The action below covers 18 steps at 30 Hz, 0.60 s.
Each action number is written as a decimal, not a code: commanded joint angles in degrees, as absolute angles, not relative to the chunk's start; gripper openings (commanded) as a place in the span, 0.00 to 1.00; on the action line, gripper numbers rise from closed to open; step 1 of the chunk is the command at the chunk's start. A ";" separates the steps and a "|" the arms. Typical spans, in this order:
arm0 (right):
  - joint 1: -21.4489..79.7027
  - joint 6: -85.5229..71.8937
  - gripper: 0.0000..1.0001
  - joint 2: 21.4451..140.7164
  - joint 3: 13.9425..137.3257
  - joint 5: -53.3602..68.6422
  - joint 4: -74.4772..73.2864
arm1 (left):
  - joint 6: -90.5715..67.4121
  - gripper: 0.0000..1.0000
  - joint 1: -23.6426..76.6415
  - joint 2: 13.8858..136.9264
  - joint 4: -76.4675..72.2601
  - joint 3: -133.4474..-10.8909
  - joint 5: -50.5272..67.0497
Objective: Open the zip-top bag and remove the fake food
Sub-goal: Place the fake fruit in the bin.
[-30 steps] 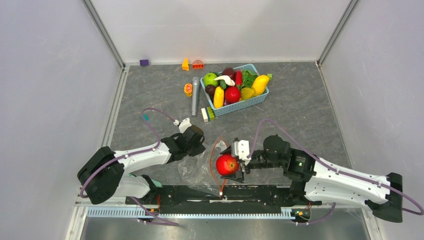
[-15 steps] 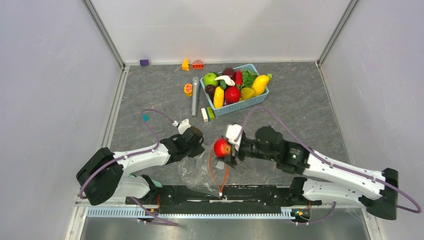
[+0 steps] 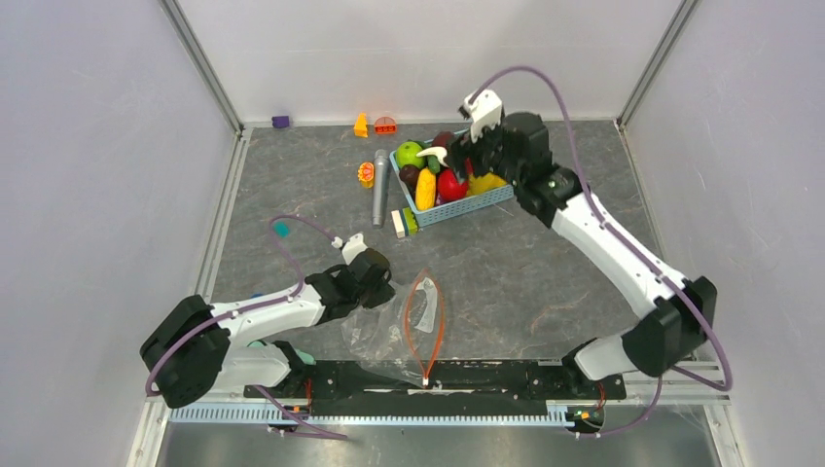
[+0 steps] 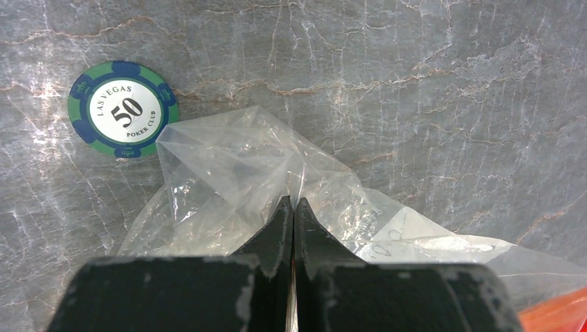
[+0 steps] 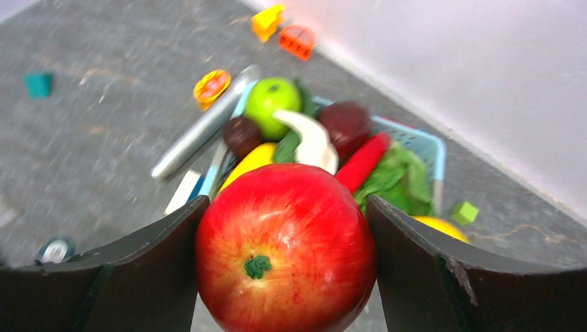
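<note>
Grey marbled table (image 3: 545, 253), pale walls (image 3: 418, 49). The left gripper (image 4: 293, 207) pinches the clear zip-top bag (image 4: 228, 166); the right gripper (image 5: 285, 202) clamps a glossy red apple (image 5: 285, 238), seemingly aloft.

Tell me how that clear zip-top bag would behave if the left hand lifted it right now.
Probably floppy: the zip-top bag is thin, crumpled film, so it should sag from the left hand pinching it. Likely very light, since it looks empty. The glossy film might slip out of that pinch; the orange-red zip strip looks stiffer.
</note>
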<state>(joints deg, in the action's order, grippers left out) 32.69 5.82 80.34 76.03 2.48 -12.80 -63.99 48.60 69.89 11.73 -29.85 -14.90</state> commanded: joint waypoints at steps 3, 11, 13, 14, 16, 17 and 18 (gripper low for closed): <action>27.98 3.85 0.57 91.19 89.05 0.99 -16.91 | -65.38 0.02 48.34 69.06 10.55 -29.43 -15.34; 26.02 6.38 0.57 101.83 97.26 -2.93 -18.80 | -64.65 0.02 48.34 69.08 10.31 -29.61 -14.62; 25.92 7.21 0.58 104.01 98.66 -5.31 -19.33 | -64.43 0.02 48.34 69.29 10.03 -29.62 -14.27; 25.91 7.67 0.57 105.33 99.40 -6.35 -19.79 | -64.57 0.02 48.34 69.26 9.93 -29.54 -14.16; 25.88 8.42 0.57 107.35 100.64 -8.16 -20.79 | -64.86 0.02 48.34 69.29 9.38 -29.23 -13.76; 25.92 8.58 0.57 108.10 100.88 -8.67 -21.15 | -64.86 0.02 48.29 69.36 9.18 -29.08 -13.60; 25.93 8.94 0.58 108.47 100.69 -8.92 -21.02 | -64.86 0.02 48.34 69.41 9.10 -28.99 -13.52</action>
<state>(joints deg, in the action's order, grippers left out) 26.11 6.72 106.85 97.19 -4.75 -20.38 -63.99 48.60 69.76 11.49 -29.61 -14.37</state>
